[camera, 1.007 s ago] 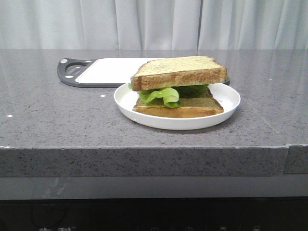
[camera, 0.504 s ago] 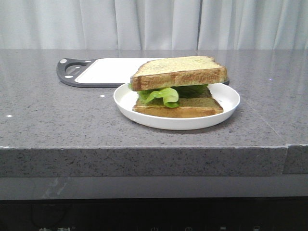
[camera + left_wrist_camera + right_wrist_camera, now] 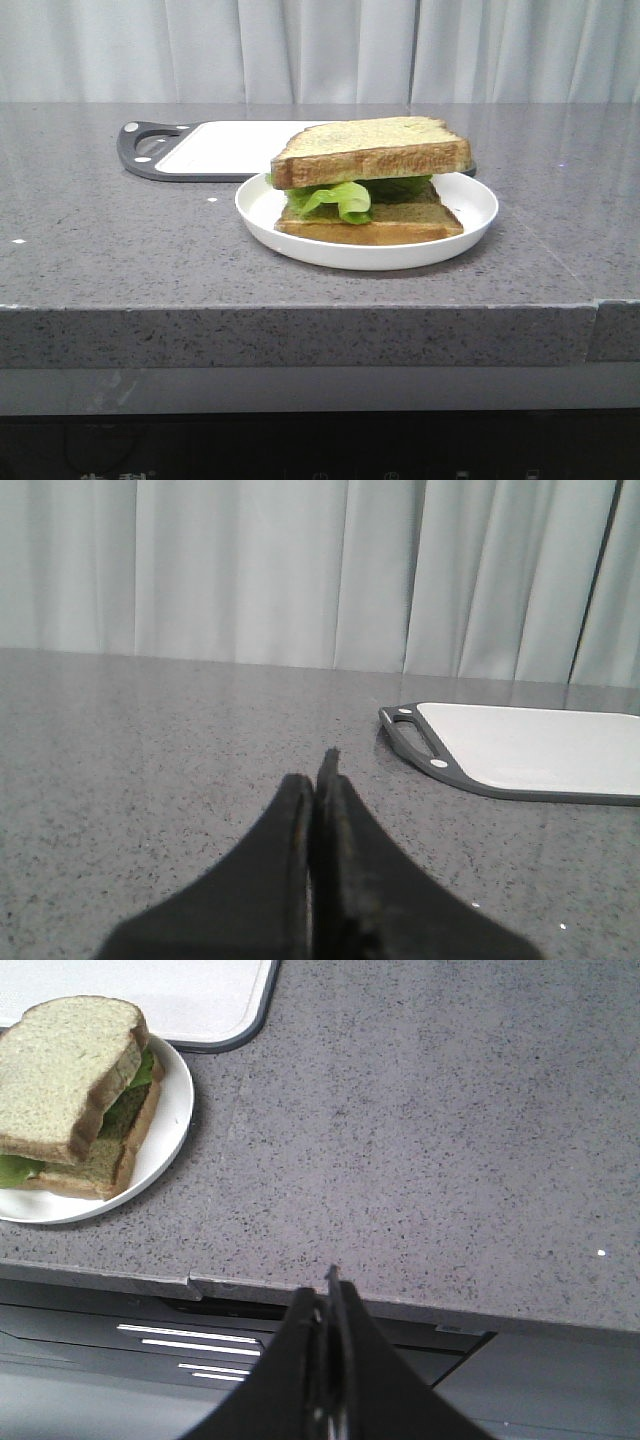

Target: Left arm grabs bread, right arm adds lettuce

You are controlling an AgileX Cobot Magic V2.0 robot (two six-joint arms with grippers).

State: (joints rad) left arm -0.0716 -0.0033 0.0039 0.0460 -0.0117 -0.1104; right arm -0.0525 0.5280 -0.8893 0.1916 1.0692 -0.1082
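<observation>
The thick bread [image 3: 372, 149] lies on top of the light green lettuce [image 3: 335, 198], which rests on a thinner slice [image 3: 375, 222] on the white plate [image 3: 470, 213]. The stack also shows in the right wrist view, with the bread [image 3: 62, 1070] over lettuce [image 3: 17, 1169] on the plate [image 3: 176, 1095]. Neither arm shows in the front view. My left gripper [image 3: 318, 770] is shut and empty, low over bare counter, away from the plate. My right gripper [image 3: 327, 1290] is shut and empty, over the counter's front edge, to the right of the plate.
A white cutting board with a dark grey rim and handle [image 3: 140, 150] lies behind the plate; it also shows in the left wrist view [image 3: 520, 752] and the right wrist view [image 3: 235, 1005]. Grey curtains hang behind the counter. The counter's front edge [image 3: 300, 312] drops to a dark cabinet.
</observation>
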